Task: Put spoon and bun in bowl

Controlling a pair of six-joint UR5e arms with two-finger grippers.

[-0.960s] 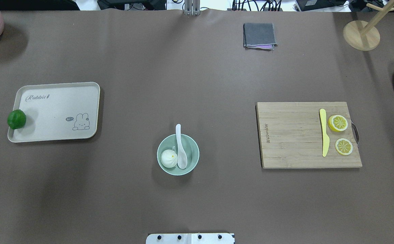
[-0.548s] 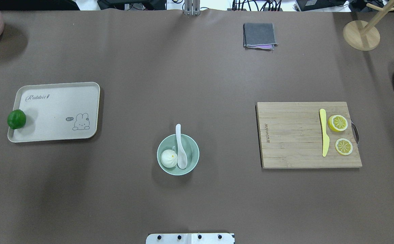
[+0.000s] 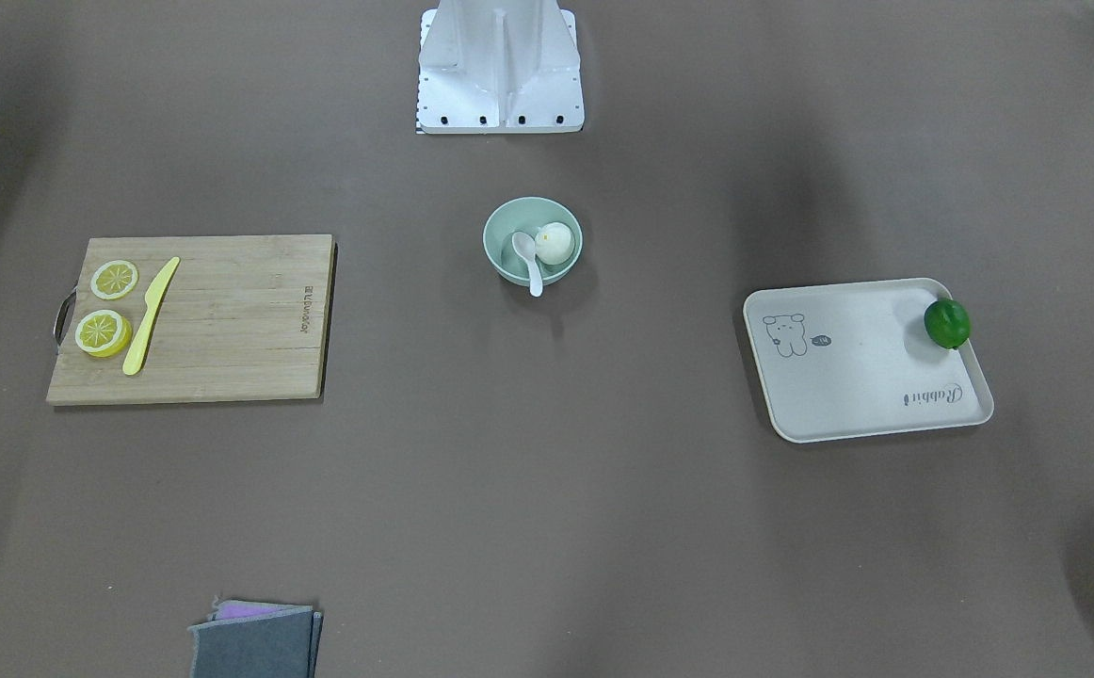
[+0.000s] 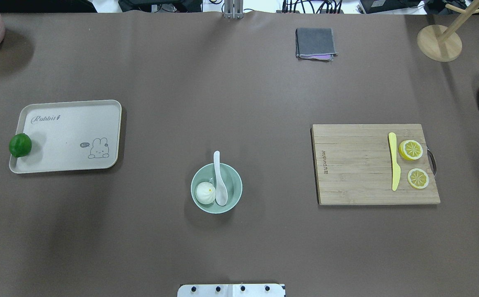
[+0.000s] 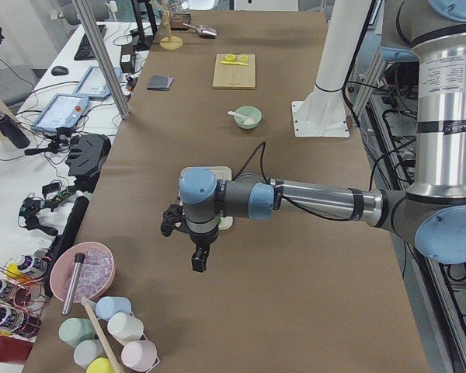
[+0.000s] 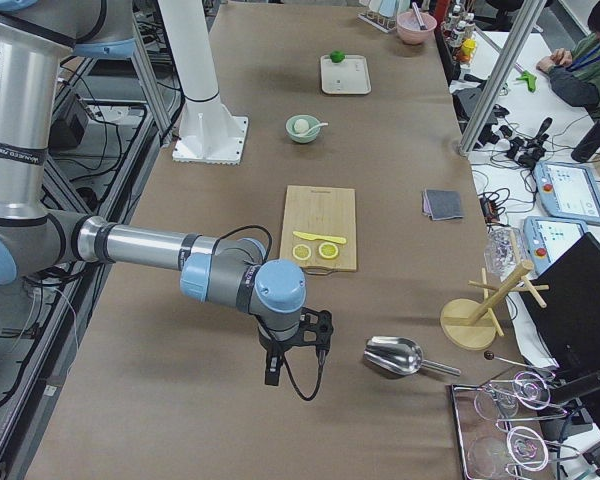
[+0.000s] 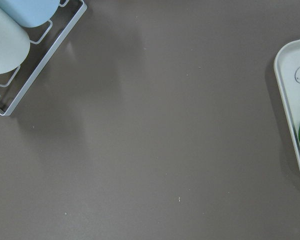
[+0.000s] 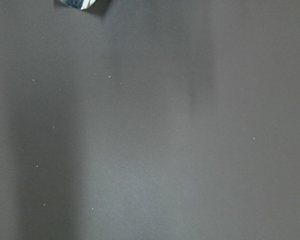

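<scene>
Bowl (image 4: pixel 235 194): mint green, table centre, near the robot base. Contents: 1 bun (image 4: pixel 205 192) in the left half; 1 spoon (image 4: pixel 220 183), scoop inside touching the bun, handle over the far rim. Left gripper (image 5: pixel 198 266): above the table left of the tray (image 4: pixel 70 123); empty, opening cannot be told. Right gripper (image 6: pixel 272 377): above the table near the metal scoop (image 6: pixel 392 355); likewise empty, opening cannot be told.

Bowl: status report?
Left gripper, right gripper out at table ends, open or shut unclear. Spoon, bun in bowl. Nothing over it.
</scene>
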